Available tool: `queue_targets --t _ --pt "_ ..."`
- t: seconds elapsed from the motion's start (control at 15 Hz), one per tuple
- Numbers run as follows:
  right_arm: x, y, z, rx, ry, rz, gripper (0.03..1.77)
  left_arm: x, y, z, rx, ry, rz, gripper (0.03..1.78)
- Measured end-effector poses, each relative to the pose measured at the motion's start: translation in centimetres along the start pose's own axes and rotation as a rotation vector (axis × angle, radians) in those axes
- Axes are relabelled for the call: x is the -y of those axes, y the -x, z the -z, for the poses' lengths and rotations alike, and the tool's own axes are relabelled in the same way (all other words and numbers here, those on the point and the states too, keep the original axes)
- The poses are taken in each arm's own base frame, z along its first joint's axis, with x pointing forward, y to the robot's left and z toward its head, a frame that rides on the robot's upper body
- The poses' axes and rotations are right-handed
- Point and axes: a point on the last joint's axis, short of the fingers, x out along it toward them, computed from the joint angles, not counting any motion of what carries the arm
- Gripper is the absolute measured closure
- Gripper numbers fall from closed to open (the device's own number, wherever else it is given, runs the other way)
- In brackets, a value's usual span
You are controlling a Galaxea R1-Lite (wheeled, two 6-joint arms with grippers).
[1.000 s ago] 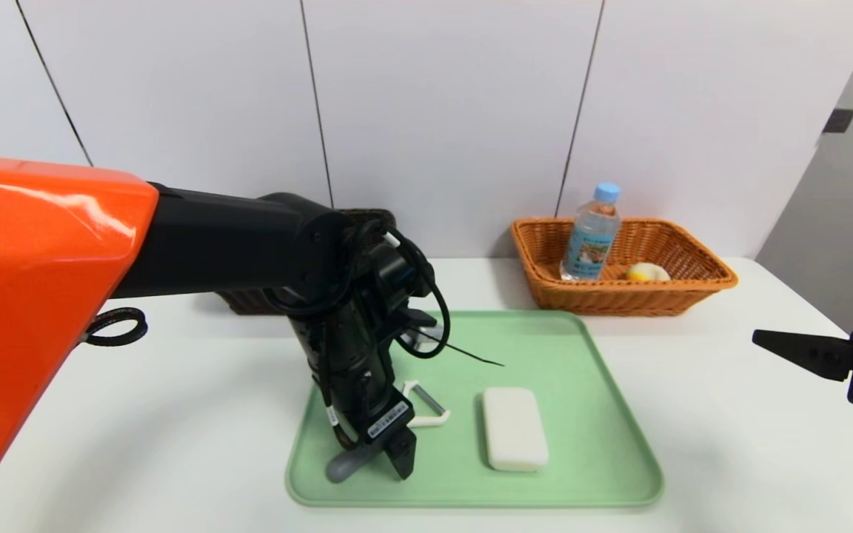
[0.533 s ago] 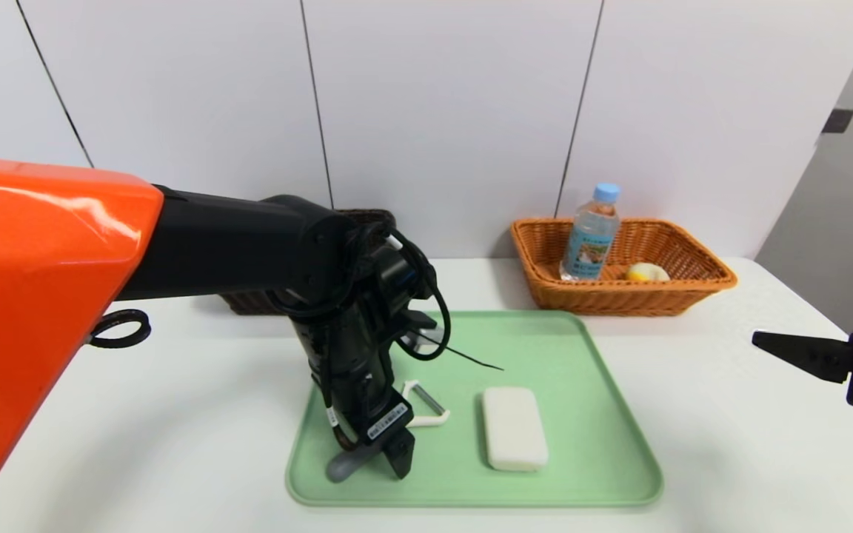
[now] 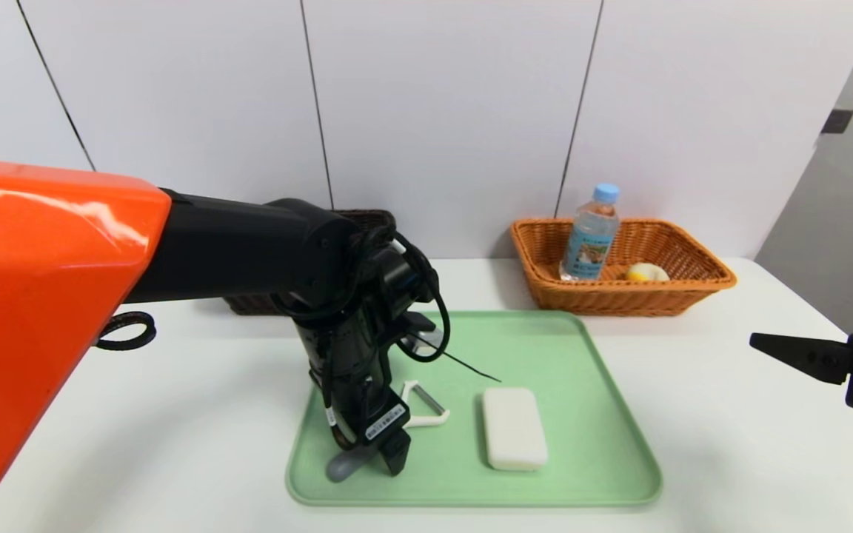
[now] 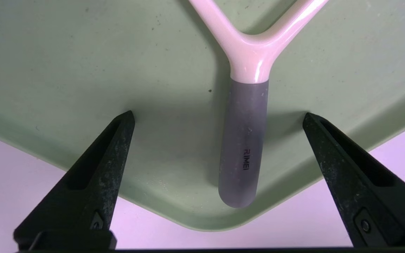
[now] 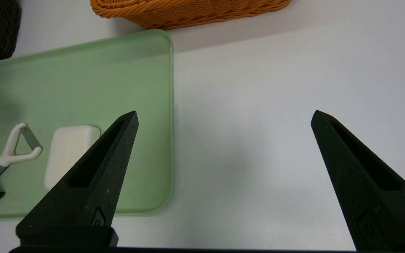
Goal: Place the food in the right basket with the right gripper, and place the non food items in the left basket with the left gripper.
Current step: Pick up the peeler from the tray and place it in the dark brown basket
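Note:
On the green tray (image 3: 582,444) lie a white peeler (image 3: 423,409) with a grey handle (image 4: 243,147) and a white bar (image 3: 514,428). My left gripper (image 3: 380,460) points down at the tray's near left corner. It is open, its fingers standing on either side of the handle without touching it (image 4: 217,115). The water bottle (image 3: 589,237) stands and the bun (image 3: 647,272) lies in the orange-tan right basket (image 3: 619,300). The dark left basket (image 3: 249,302) is mostly hidden behind my left arm. My right gripper (image 3: 756,342) hovers open over bare table right of the tray (image 5: 224,113).
The white table (image 3: 730,444) stretches round the tray, with a white panelled wall behind the baskets. A thin black cable end (image 3: 471,368) sticks out from the left wrist above the tray. In the right wrist view the tray's edge (image 5: 169,105) is near that gripper's finger.
My left arm has shifted a little, bringing the open gripper slightly lower and closer around the peeler's handle. The right gripper has barely moved.

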Motion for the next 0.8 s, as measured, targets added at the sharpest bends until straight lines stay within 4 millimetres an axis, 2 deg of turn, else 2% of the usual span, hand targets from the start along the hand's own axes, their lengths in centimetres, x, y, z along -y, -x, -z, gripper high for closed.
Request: queue_targets --t 0.2,0.27,0.47,0.73,0.8 --pt "0.0 0.0 0.0 0.0 0.0 0.001 0.1 -0.01 -0.12 0.0 0.003 0.002 0.0 0.12" --pt "0.0 0.01 0.0 0.001 0.0 0.0 0.1 -0.02 -0.16 -0.01 0.005 0.002 0.0 0.19" --pt "0.01 0.04 -0.01 0.002 -0.001 0.0 0.1 0.0 -0.22 -0.21 0.025 0.002 0.001 0.65" --pt "0.02 0.05 0.01 0.002 -0.001 0.001 0.1 0.03 -0.21 -0.09 0.023 0.004 0.007 1.05" --pt "0.01 0.05 0.02 0.002 0.0 0.0 0.1 0.05 -0.2 -0.07 0.022 0.004 0.009 1.47"
